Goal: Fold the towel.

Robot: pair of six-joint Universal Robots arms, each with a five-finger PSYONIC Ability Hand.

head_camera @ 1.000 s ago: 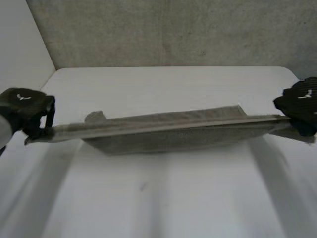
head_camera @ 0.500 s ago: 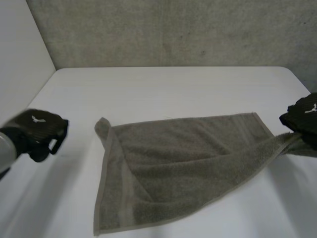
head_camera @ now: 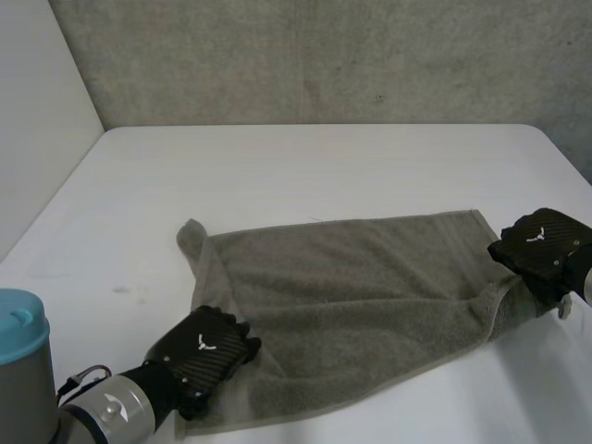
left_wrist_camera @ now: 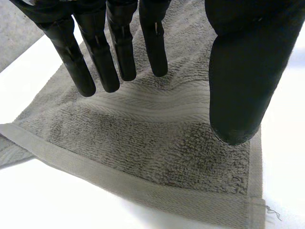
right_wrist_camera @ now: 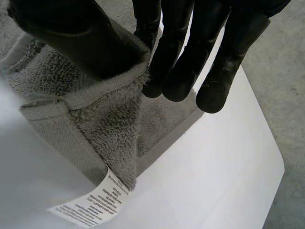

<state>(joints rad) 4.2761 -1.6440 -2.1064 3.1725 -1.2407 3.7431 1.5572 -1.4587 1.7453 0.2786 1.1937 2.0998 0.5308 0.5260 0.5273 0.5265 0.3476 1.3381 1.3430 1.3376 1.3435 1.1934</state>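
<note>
One grey-brown terry towel (head_camera: 351,287) lies mostly flat on the white table (head_camera: 305,166), its far-left corner rumpled. The left hand (head_camera: 205,353) is over the towel's near-left corner. In its wrist view the fingers (left_wrist_camera: 97,62) are straight and held apart from the thumb, grasping nothing. The right hand (head_camera: 541,245) is at the near-right corner, thumb and fingers (right_wrist_camera: 176,57) pinching a raised fold of cloth. A white care label (right_wrist_camera: 93,202) juts from that corner's hem.

Towel (head_camera: 351,287) grey-brown terry with a ribbed band; its label (right_wrist_camera: 93,202) white, dark print. Table (head_camera: 305,166) white. Left hand (head_camera: 203,351), right hand (head_camera: 541,245) black.
</note>
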